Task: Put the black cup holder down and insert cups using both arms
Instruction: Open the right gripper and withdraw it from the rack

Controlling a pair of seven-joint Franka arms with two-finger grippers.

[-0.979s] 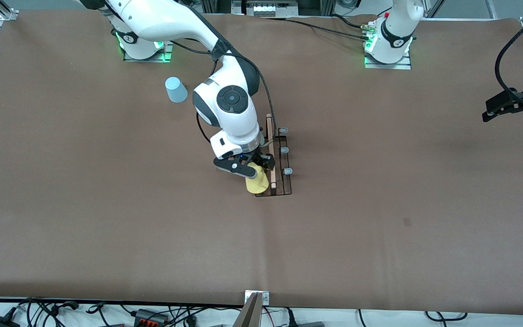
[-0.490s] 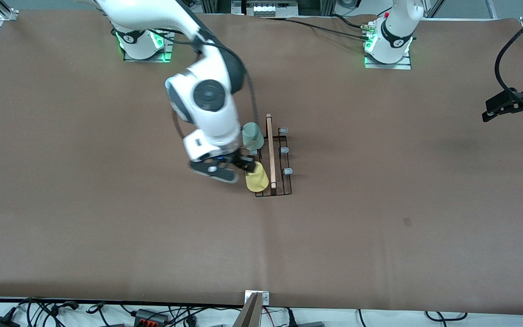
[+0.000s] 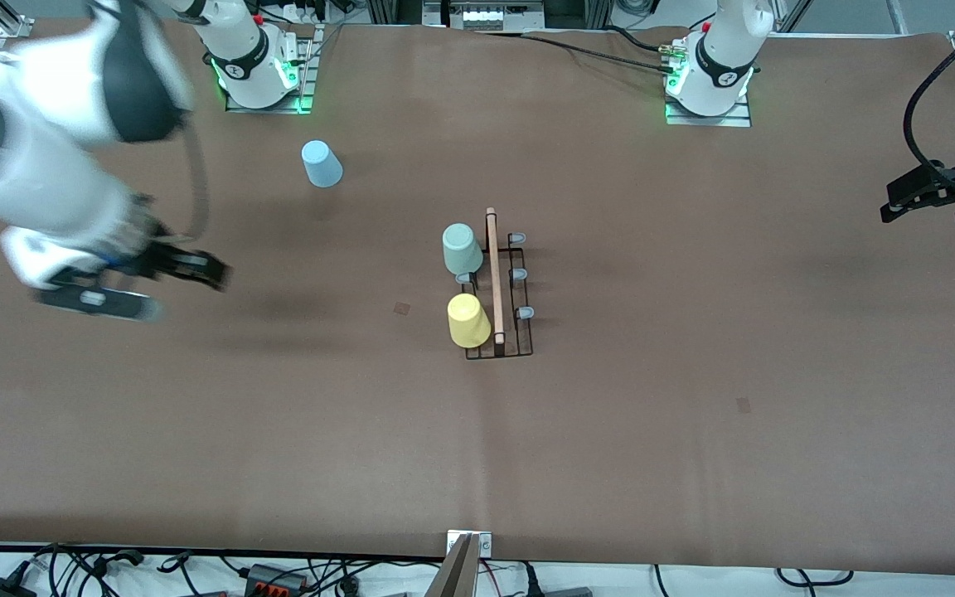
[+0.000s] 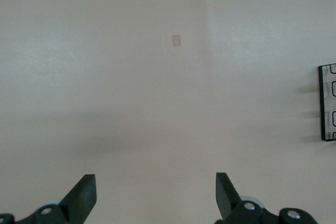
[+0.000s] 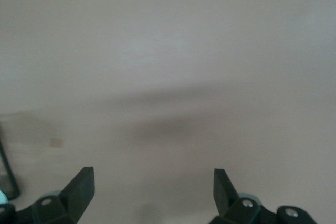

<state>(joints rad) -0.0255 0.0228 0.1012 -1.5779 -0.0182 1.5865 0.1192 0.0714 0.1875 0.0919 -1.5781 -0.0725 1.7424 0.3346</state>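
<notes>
Blue cup lies nearest the right claw
Both claws released, empty; left claw waits at the bench's left-arm end, well apart from the black cup holder.

Two white jointed arms with dark grey round joint caps; the bases sit on metal plates lit green, each with a black band bearing a small white mark. Black cables run along the right arm and left arm. Black two-finger grippers, right gripper, left gripper, angular fingers, silver screws at the knuckles.
</notes>
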